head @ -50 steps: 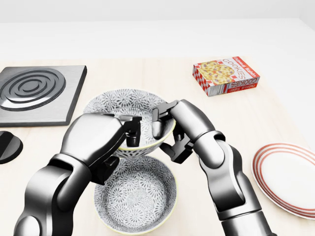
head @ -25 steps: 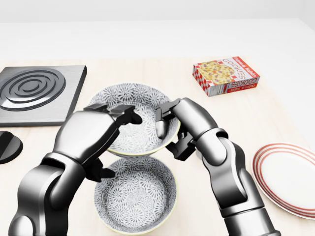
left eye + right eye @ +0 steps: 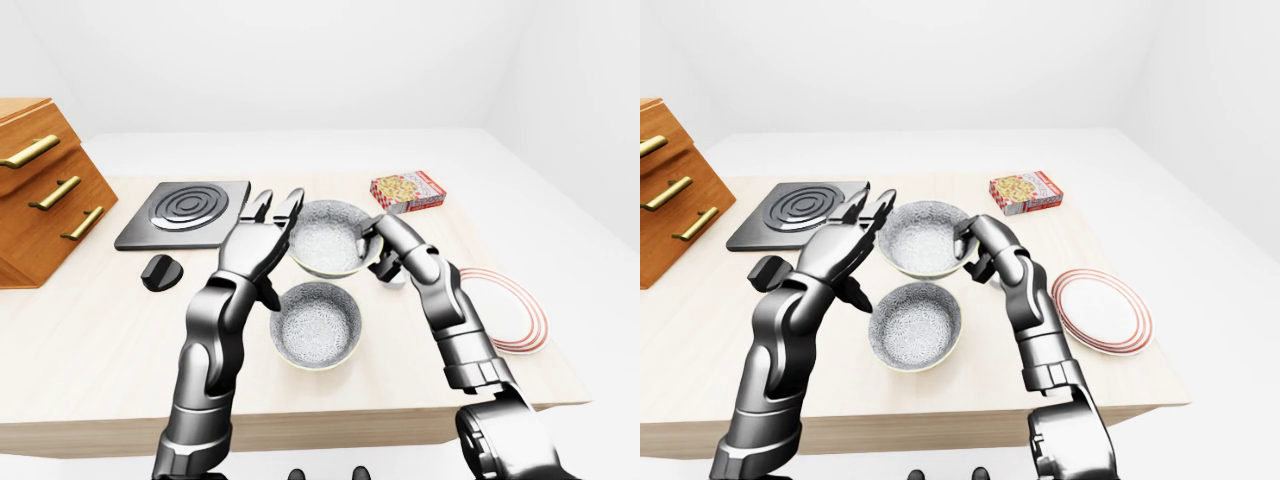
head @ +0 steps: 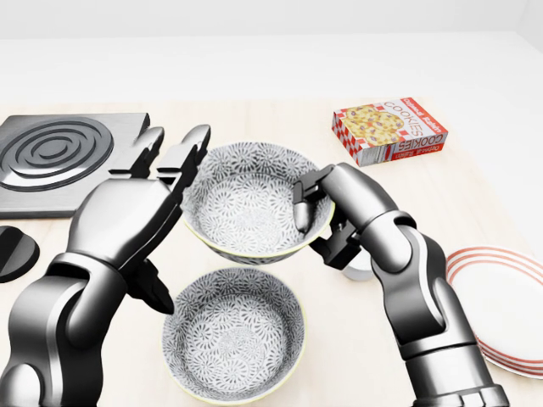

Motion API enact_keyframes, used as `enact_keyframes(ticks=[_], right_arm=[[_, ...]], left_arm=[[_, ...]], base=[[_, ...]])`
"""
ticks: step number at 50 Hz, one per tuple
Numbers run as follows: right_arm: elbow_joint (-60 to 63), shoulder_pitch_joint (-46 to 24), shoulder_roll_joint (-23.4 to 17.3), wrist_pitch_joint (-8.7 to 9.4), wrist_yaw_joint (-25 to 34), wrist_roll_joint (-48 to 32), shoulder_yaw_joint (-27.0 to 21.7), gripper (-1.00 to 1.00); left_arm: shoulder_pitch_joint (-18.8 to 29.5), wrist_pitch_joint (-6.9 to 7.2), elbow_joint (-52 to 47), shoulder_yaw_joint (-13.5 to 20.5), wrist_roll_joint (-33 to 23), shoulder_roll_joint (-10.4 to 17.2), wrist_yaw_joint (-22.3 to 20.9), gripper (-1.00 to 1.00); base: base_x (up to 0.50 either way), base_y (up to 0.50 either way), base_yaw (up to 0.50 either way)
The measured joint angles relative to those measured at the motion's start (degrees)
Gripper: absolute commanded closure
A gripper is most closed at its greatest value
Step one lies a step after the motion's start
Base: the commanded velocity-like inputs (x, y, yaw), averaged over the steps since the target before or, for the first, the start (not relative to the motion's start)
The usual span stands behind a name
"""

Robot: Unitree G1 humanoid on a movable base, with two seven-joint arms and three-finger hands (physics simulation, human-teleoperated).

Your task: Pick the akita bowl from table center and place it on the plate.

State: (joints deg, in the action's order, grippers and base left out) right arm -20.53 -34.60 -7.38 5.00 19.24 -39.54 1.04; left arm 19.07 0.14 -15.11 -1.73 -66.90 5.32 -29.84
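A simulated kitchen: a hotplate (image 3: 185, 211), wooden drawers (image 3: 45, 190) and a cookie box (image 4: 389, 131) on a pale table (image 3: 1120, 385).

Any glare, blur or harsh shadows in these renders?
Head view: sharp, with soft highlights on the glossy black right hand and a faint shadow under the lifted patterned grey bowl. Eye views: evenly lit and unblurred; the white backdrop is nearly washed out.
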Motion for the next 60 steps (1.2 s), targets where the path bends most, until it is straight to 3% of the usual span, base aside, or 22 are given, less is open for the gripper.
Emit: enact_keyframes(ticks=[14,30,48,60], right_arm=[[-0.86,0.54,-5.94,0.0,0.61,1.26,-3.92,1.0],[5.51,8.89,-13.98,0.0,2.25,5.19,-11.93,1.0],[5.73,17.39,-19.15,-0.01,-0.4,8.74,-19.41,1.0],[1.17,20.27,-21.84,-1.56,-3.84,10.31,-22.3,1.0]], left_arm=[[1.1,2.12,0.21,2.45,2.25,2.06,1.12,-1.0],[0.99,4.02,8.28,5.02,8.81,4.6,7.58,-1.0],[0.21,4.82,12.14,5.13,12.76,5.3,11.35,-1.0],[-0.24,4.86,12.24,4.82,13.11,5.04,11.73,-1.0]], base=[[0.0,0.0,0.0],[0.0,0.0,0.0],[0.0,0.0,0.0],[0.0,0.0,0.0]])
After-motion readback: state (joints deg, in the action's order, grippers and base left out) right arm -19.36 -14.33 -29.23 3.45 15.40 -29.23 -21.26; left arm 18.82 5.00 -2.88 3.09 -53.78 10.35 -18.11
